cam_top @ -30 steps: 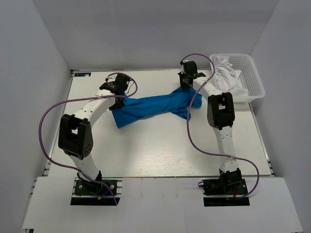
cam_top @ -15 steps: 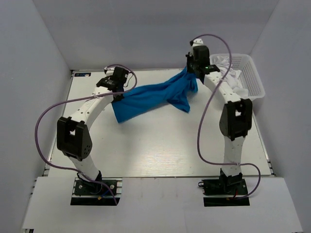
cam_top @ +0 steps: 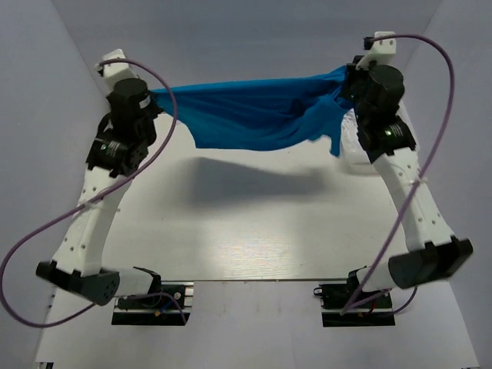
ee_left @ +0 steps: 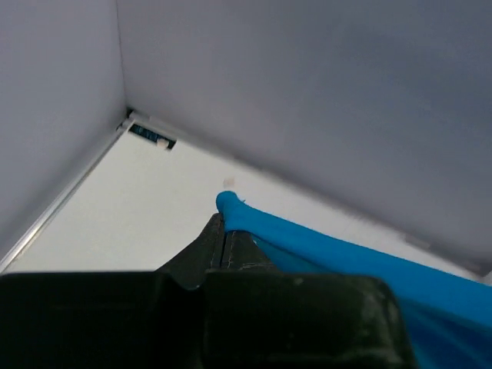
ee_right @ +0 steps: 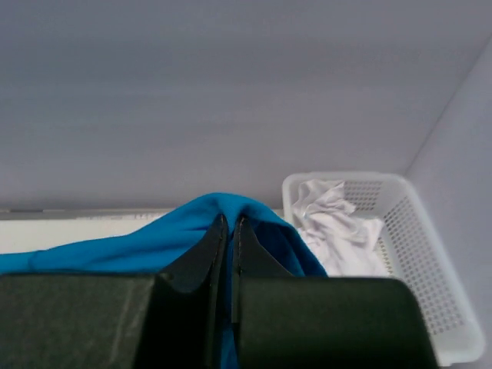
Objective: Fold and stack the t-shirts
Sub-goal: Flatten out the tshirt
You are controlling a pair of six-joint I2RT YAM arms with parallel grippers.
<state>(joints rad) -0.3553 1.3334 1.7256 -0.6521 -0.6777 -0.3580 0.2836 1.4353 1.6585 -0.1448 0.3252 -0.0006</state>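
Holds t-shirt (cam_top: pixel 254 115) stretched above tabletop (cam_top: pixel 254 238), with left gripper (ee_left: pixel 224 221) and right gripper (ee_right: pixel 229 224) clamped on opposite ends, likely to spread it flat.

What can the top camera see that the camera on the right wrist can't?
Only the top view: the left arm and right arm, the whole blue t-shirt stretched in the air between them, and its shadow on the table. Only the right wrist view: the white basket's lattice wall with crumpled white cloth inside, and the right jaws shut on a shirt fold. Both: the blue t-shirt.
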